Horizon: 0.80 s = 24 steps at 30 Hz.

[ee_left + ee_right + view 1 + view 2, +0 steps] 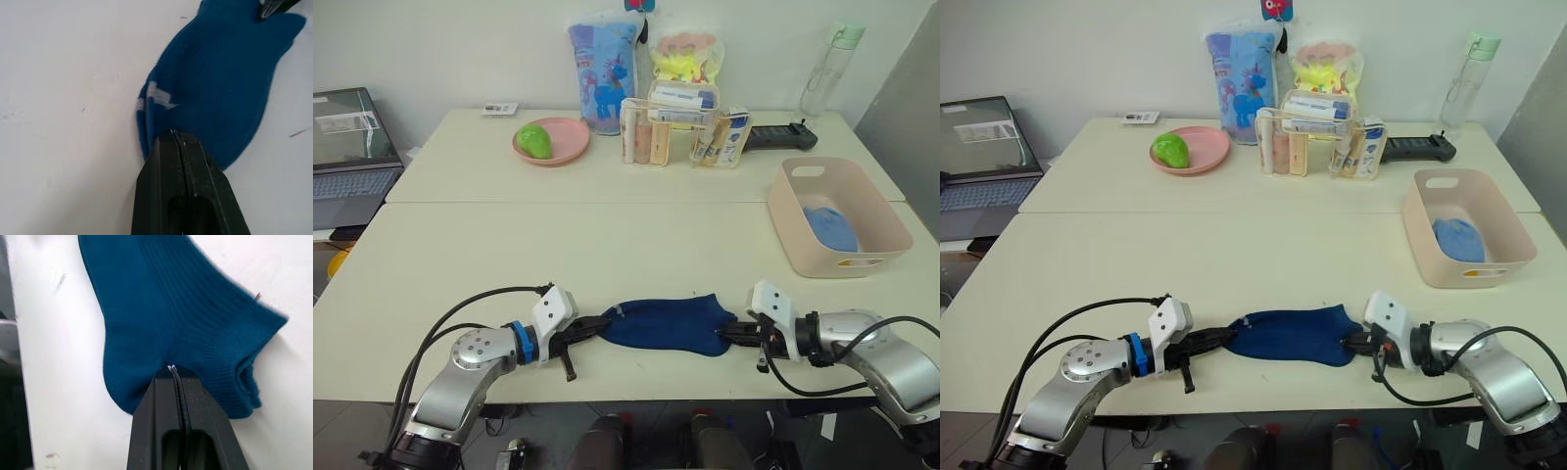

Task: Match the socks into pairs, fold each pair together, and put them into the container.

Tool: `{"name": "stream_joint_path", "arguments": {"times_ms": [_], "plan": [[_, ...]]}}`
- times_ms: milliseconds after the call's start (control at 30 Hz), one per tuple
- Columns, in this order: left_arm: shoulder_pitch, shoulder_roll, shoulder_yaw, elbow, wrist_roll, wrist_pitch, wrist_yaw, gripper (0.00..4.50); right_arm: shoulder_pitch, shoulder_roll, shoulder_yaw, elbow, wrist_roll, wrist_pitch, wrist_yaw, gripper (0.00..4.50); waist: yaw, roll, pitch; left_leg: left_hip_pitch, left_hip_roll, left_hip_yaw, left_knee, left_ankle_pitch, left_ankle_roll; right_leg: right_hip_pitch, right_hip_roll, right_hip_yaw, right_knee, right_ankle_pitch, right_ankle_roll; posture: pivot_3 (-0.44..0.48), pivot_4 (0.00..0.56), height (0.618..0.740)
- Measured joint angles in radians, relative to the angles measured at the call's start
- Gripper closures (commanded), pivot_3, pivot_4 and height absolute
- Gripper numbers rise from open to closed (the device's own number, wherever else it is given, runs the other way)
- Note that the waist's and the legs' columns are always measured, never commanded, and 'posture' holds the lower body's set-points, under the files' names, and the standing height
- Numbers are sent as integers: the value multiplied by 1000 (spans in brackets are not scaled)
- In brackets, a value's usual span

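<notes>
A dark navy sock lies stretched flat near the table's front edge, and I cannot tell whether it is one sock or a pair. My left gripper is shut on its left end, also seen in the left wrist view. At the opposite end my right gripper pinches the sock's cuff shut. The pale pink container stands at the right of the table with a folded light blue pair inside it.
At the back stand a round pink plate holding a green fruit, a clear organiser of toiletries, two printed bags, a bottle and a black remote. A laptop sits at far left.
</notes>
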Motion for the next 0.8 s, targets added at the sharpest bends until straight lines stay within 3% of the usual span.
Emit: {"name": "stream_joint_path", "arguments": {"times_ms": [67,167,300,367,567,667,800], "plan": [[9,26,30,-48,-38,28,-12,3889,-18,13,-71,-10,65,64,-24,3857,0,0,0,0,0,0,0,0,0,0,0,0,0,0,0,0,150,740],[9,74,97,-119,-93,70,-28,2931,-39,17,-151,-10,114,133,-67,2816,1,0,0,0,0,0,0,0,0,0,0,0,0,0,0,0,150,740],[6,77,109,-154,-111,84,-29,1604,-26,17,-123,20,71,127,-108,1404,1,0,0,0,0,0,0,0,0,0,0,0,0,0,0,0,150,740],[-7,69,109,-154,-108,84,-18,1010,-11,17,-98,40,57,124,-115,1391,1,0,0,0,0,0,0,0,0,0,0,0,0,0,0,0,150,740],[-28,52,95,-166,-108,85,1,1010,34,30,-51,35,42,100,-117,1391,-1,0,0,0,0,0,0,0,0,0,0,0,0,0,0,0,150,740],[-28,52,87,-165,-102,82,3,976,44,30,-47,28,43,94,-112,2024,-1,0,0,0,0,0,0,0,0,0,0,0,0,0,0,0,150,740],[-29,52,83,-162,-96,78,7,976,50,51,-39,41,42,77,-108,3452,-1,0,0,0,0,1,0,0,0,0,0,0,0,0,0,0,150,740]]}}
